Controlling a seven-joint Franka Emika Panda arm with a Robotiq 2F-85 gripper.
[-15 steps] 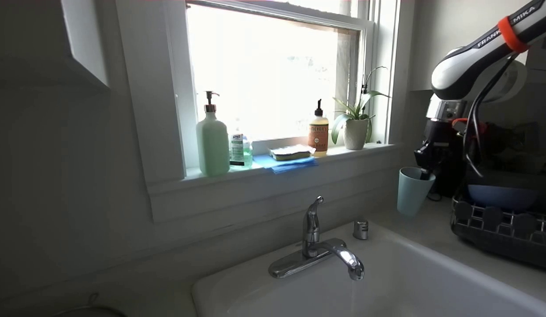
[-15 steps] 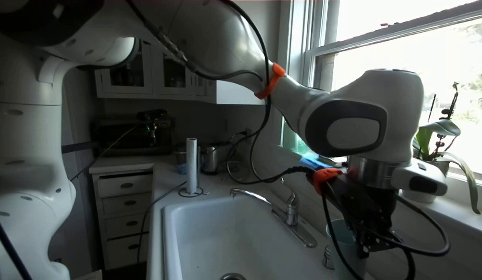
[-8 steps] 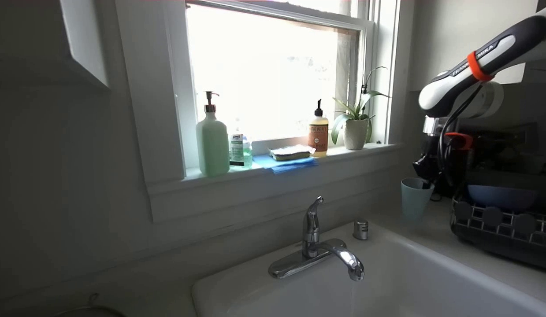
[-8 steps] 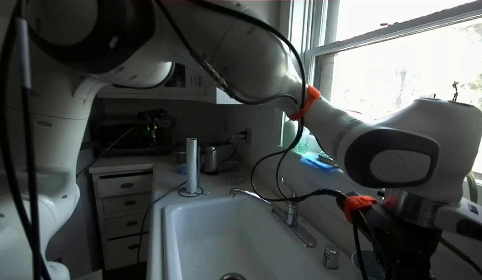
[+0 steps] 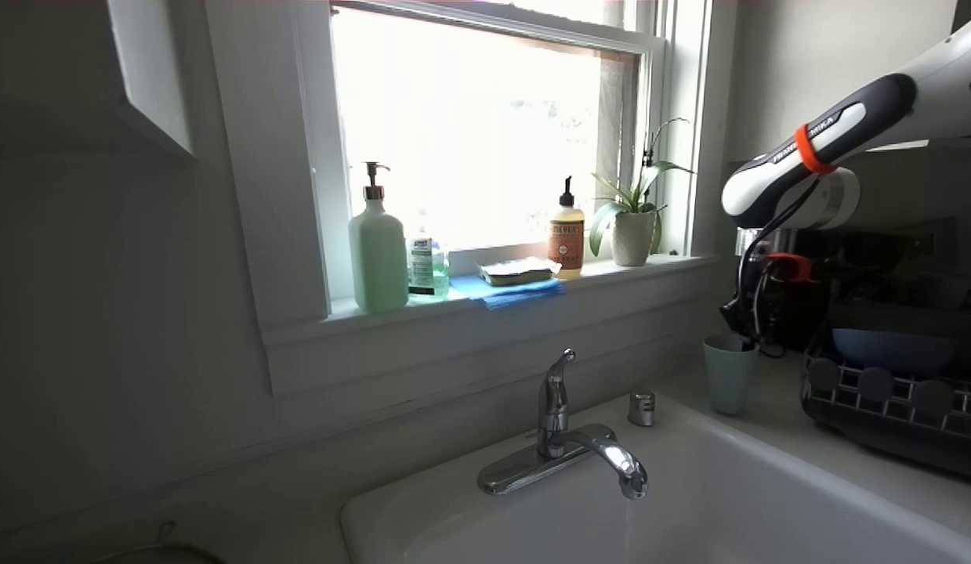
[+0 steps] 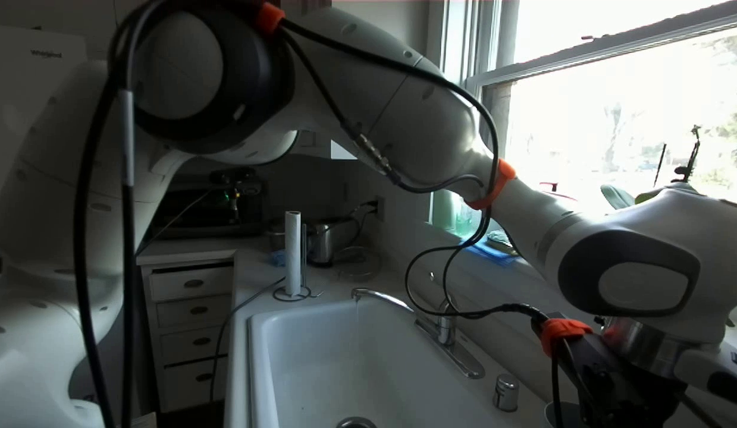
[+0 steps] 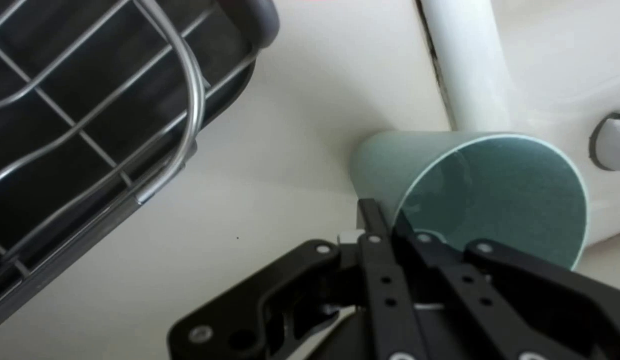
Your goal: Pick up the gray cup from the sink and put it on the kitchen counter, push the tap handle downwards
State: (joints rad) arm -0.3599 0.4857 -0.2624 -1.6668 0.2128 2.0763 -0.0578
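Observation:
The gray cup (image 5: 728, 380) is upright at the kitchen counter (image 5: 791, 419), between the sink and the dish rack. Its base is on or very close to the surface; I cannot tell which. My gripper (image 7: 387, 215) is shut on the cup's wall, one finger outside and one inside the rim. The cup (image 7: 500, 200) fills the right of the wrist view. In an exterior view only a bit of it (image 6: 558, 414) shows behind the gripper. The sink (image 6: 261, 368) lies beside it. The tap handle (image 5: 558, 376) stands raised on the chrome faucet, away from my gripper.
A dark dish rack (image 7: 114, 165) with a blue bowl (image 5: 893, 350) is close to the cup. A chrome knob (image 5: 642, 409) sits on the sink's edge. A thin stream hangs below the spout (image 5: 630, 474). Bottles and a potted plant (image 5: 632, 235) line the sill.
My gripper has lowered the cup to counter level, and the cup has gone from tilted to upright. The arm has come down and forward. The tap has not moved.

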